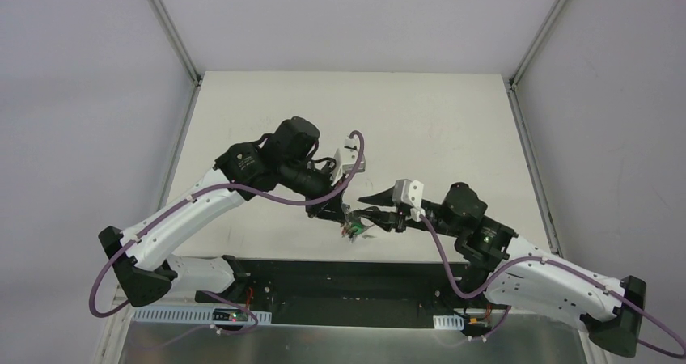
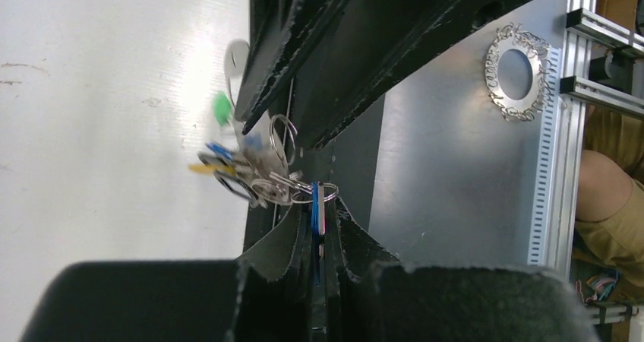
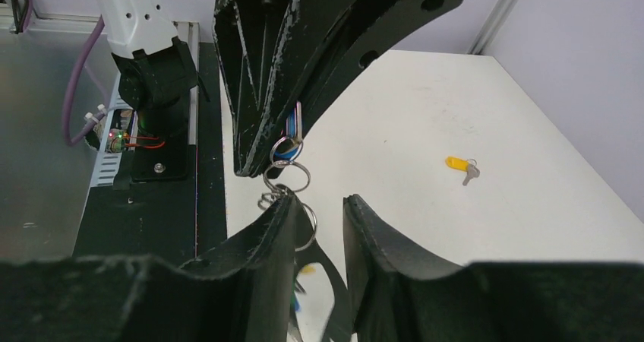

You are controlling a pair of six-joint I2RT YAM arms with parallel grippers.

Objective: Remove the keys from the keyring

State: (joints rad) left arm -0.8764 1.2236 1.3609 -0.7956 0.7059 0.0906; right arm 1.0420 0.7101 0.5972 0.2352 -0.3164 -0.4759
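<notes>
White table [image 3: 486, 106], yellow key [image 3: 459, 164] apart from key bunch [image 2: 244, 169]

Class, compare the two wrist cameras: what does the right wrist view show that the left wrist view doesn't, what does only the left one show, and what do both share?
Only the right wrist view: a yellow-tagged key lying alone on the table. Only the left wrist view: a person's arm at the right edge. Both: the left gripper pinching a blue tag, with silver rings linked to it.
</notes>
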